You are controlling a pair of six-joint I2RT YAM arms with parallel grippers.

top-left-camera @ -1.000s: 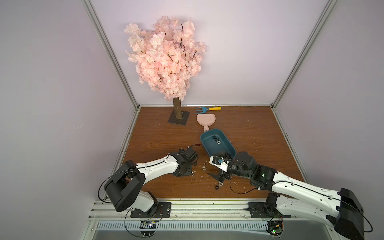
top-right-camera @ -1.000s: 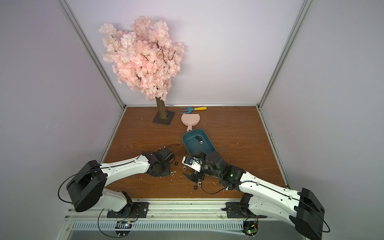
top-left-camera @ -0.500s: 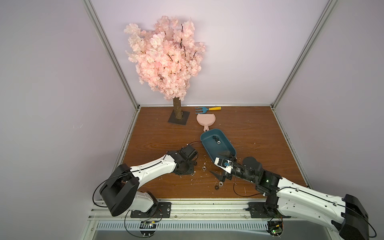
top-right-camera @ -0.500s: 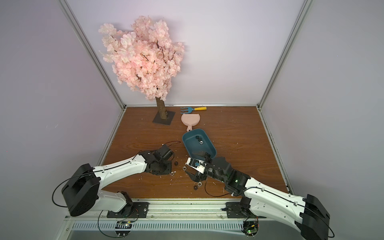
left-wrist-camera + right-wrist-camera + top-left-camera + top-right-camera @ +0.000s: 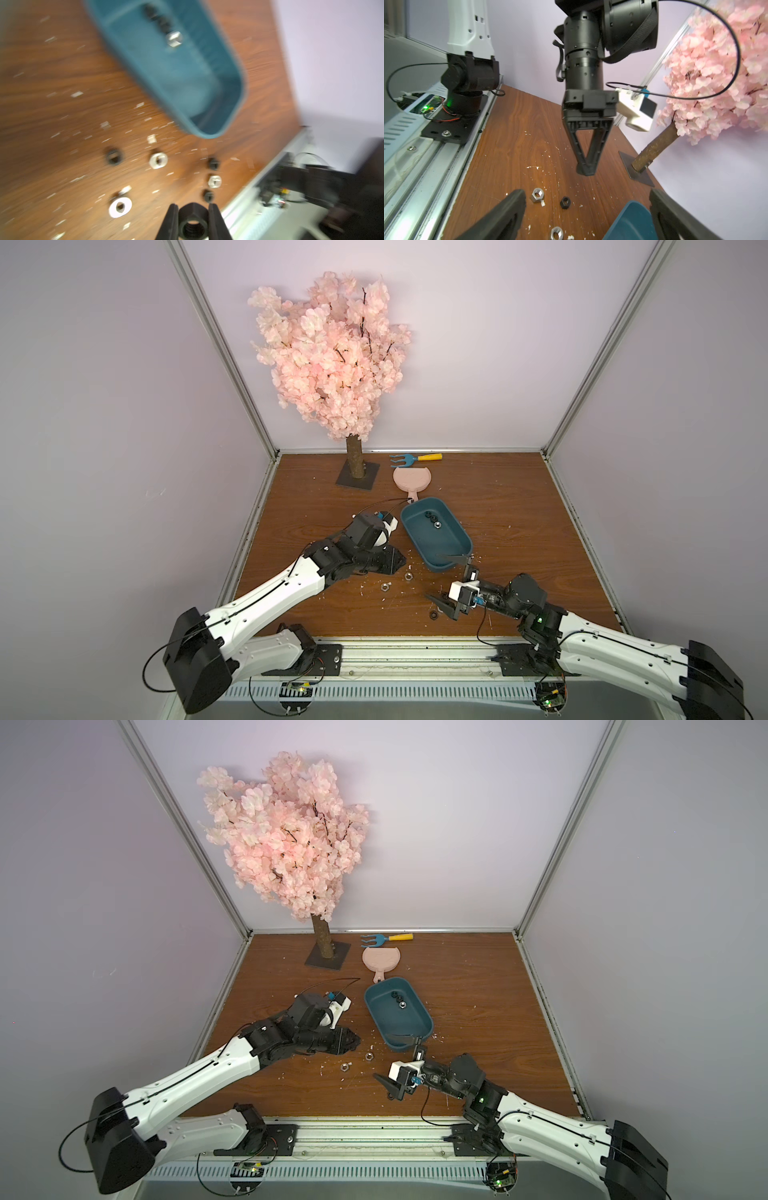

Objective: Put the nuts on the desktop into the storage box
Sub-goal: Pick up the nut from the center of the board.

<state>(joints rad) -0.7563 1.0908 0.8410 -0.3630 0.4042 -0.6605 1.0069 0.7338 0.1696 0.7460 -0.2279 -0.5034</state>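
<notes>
Left wrist view: left fingers (image 5: 171, 222) pinch a black nut (image 5: 193, 215); right wrist view: right fingers (image 5: 508, 212) gape wide, storage box (image 5: 629, 222) between.

Left arm: the left gripper (image 5: 397, 565), clamped on a black nut (image 5: 193, 218), sits slightly higher in the frame than a second ago. Its shoulder link is now lower and further toward the lower left corner.

Right arm: the right gripper (image 5: 445, 580) and its wrist are further toward the lower right, drawn back from the storage box (image 5: 436, 543). The rear link now reaches the lower right edge.
</notes>
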